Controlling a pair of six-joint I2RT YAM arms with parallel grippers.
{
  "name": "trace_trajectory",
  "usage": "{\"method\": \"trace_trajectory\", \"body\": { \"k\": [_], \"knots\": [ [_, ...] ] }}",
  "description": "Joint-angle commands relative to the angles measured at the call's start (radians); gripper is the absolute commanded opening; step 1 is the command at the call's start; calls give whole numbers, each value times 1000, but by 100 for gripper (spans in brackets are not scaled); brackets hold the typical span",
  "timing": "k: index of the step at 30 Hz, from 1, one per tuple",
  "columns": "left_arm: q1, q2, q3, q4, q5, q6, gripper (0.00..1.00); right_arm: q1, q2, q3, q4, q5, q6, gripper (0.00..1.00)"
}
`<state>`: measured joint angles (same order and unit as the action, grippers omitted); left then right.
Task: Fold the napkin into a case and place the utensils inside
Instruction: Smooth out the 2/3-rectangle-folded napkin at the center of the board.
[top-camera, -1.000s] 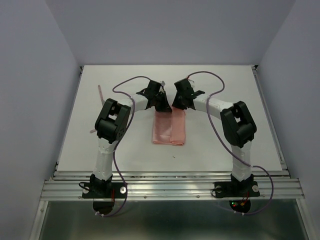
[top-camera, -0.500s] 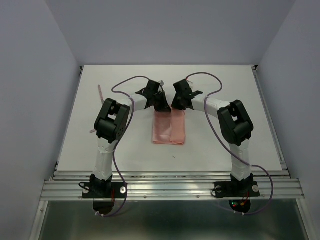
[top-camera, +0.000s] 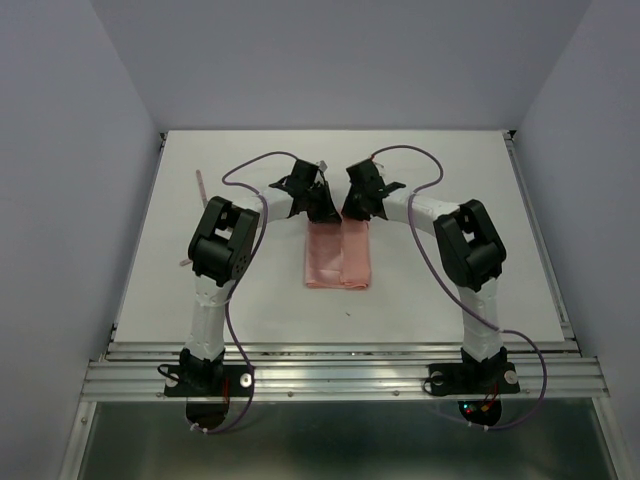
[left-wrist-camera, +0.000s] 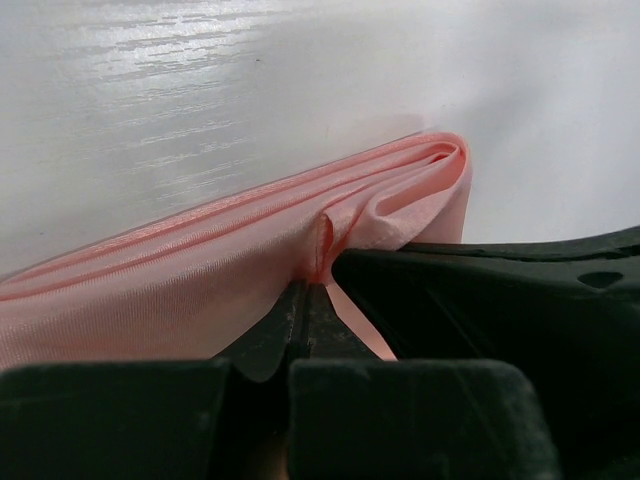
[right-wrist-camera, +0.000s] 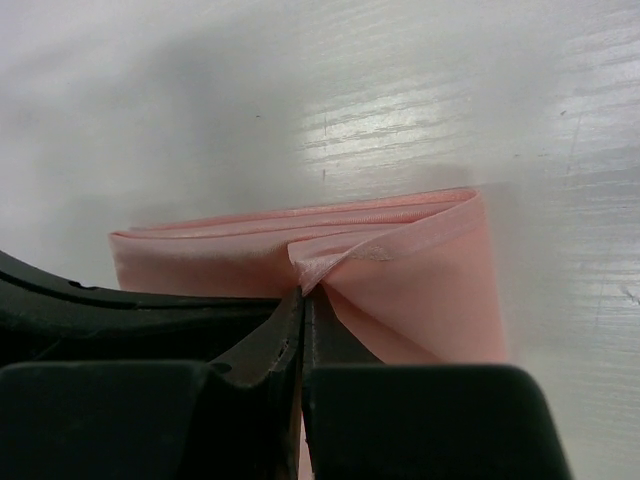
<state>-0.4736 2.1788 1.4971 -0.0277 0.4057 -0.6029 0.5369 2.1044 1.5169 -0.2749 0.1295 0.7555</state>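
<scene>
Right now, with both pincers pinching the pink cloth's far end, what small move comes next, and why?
Probably open the left pincer to grip afresh, while the right one holds that end. The left pincer and right pincer are each shut on the salmon-pink folded cloth napkin, which lies flat as a rectangle.

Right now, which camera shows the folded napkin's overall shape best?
Top external: nearly the whole napkin shows there, a folded rectangle lying flat. Each wrist view shows only the pinched far end of it, close up.
</scene>
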Motion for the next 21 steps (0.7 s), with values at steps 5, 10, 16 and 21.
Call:
{"method": "trace_trajectory", "body": {
  "k": [5, 10, 16, 21],
  "knots": [
    [12, -86, -44, 14, 5, 29, 0, -3, 65, 42, 37, -19, -5, 1],
    [27, -142, -67, 12, 5, 28, 0, -3, 75, 39, 37, -25, -4, 1],
    [47, -201, -93, 14, 5, 11, 18, -3, 78, 17, 89, -85, -30, 1],
    [58, -211, -92, 20, 16, -15, 51, -3, 42, -90, 244, -235, -85, 1]
  ]
}}
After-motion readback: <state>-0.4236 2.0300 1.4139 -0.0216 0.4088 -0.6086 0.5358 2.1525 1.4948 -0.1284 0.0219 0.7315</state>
